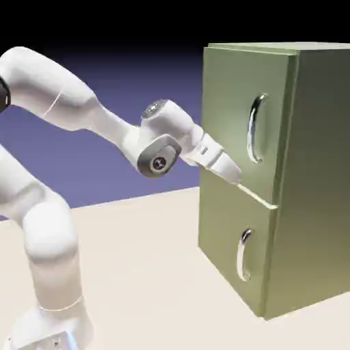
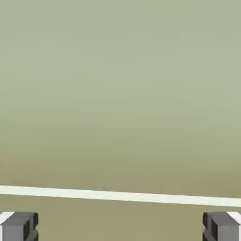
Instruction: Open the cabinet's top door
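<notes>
End effector [image 2: 120,227] facing top door [image 2: 120,94]

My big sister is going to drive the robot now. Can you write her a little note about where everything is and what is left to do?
Gripper: jaws open, holding nothing, tip close to the cabinet front near the seam between the two doors; contact cannot be told.
Top door: looks shut. Its long silver handle sits up and to the right of the gripper in the exterior view, untouched.
Hand view: only green panel and the pale seam line.
Done: approach to the cabinet.
Left: move up to the handle, close on it, pull the top door open.
</notes>
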You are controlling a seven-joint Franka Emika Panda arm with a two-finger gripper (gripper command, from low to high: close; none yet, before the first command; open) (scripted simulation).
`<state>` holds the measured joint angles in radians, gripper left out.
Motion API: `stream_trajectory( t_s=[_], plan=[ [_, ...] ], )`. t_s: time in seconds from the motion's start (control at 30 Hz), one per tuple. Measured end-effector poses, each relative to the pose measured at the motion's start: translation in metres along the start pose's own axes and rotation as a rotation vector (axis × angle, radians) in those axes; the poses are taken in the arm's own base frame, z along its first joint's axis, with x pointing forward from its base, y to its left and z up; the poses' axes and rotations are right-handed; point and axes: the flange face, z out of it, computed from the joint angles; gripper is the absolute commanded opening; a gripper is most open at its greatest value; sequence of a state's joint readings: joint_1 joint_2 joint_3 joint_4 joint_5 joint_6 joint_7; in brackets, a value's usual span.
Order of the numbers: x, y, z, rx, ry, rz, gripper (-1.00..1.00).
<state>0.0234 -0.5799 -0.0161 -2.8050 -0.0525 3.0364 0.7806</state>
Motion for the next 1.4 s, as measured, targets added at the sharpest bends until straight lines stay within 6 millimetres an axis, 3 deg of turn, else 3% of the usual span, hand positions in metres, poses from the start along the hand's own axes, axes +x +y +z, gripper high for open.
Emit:
stream_trajectory(
  t_s=[0.33, 0.67, 1.03, 1.4],
  plan=[
    [0.011, -0.027, -0.038, 0.077, 0.097, -0.031, 0.00],
    [0.017, -0.036, -0.073, 0.161, 0.198, -0.045, 0.00],
    [0.025, -0.026, -0.102, 0.260, 0.306, -0.043, 0.00],
    [0.036, 0.000, -0.115, 0.365, 0.403, -0.024, 0.00]
  ],
)
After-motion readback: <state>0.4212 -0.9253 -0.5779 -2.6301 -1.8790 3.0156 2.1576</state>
